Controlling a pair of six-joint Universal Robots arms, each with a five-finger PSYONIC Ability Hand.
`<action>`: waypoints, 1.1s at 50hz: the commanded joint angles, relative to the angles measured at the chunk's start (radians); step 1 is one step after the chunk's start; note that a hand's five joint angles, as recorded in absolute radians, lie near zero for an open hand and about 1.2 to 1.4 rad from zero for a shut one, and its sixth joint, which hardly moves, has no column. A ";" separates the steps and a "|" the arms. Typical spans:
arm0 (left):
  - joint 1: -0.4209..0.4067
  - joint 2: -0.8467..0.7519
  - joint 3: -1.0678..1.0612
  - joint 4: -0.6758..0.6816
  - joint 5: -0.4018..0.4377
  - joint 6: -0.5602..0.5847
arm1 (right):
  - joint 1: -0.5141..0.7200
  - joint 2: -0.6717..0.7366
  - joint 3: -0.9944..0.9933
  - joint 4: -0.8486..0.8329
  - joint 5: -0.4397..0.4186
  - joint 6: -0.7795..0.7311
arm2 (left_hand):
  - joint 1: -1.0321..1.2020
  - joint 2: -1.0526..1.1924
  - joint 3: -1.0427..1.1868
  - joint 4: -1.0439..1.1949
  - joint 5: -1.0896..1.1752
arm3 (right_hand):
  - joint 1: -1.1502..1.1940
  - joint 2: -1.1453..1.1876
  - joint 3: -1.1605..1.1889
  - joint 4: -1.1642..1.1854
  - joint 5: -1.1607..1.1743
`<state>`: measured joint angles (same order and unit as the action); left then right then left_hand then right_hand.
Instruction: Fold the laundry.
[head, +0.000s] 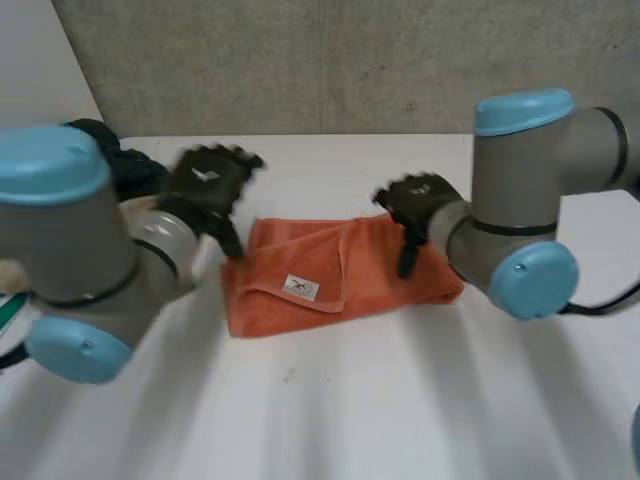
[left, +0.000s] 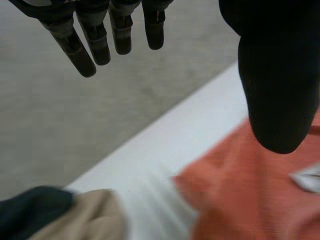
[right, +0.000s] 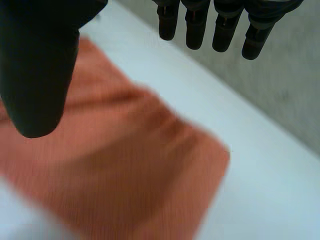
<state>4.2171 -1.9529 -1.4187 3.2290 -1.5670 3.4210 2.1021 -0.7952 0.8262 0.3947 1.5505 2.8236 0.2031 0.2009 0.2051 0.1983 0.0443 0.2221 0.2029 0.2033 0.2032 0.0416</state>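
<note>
Left wrist view shows you the fingers of the left hand straight, apart from the thumb and holding nothing. Your right hand is spread and empty too. The left hand is over the 10 o'clock corner of the folded orange towel, the right over its 2 o'clock end. The towel lies mid-counter, with dark and beige clothes at its 10 o'clock.

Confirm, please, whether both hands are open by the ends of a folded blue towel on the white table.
The towel is orange, not blue, as the head view shows. The left hand and right hand are open by its ends, on the white table.
</note>
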 joint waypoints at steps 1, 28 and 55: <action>-0.101 -0.178 0.075 -0.012 0.059 0.119 | -0.051 -0.029 0.201 -0.069 -0.058 -0.026 | -0.029 -0.026 -0.031 -0.024 -0.044 | -0.039 -0.020 -0.020 -0.020 -0.033; 0.011 -0.534 0.690 -0.055 -0.550 0.165 | -0.065 -0.019 0.406 -0.390 -0.043 -0.176 | -0.029 -0.026 -0.031 -0.024 -0.044 | 0.117 0.136 0.136 0.136 0.123; -0.101 -0.222 0.167 -0.045 -0.208 0.135 | -0.119 -0.033 0.473 -0.545 -0.010 -0.236 | -0.029 -0.026 -0.031 -0.024 -0.044 | 1.174 1.193 1.193 1.193 1.180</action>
<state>4.1274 -2.1904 -1.1963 3.1101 -1.7740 3.5139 2.0028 -0.8251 1.2759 -0.0859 1.5187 2.6216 0.2031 0.2009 0.2051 0.1983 0.0443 1.0964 1.1187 1.1121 1.1057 0.9253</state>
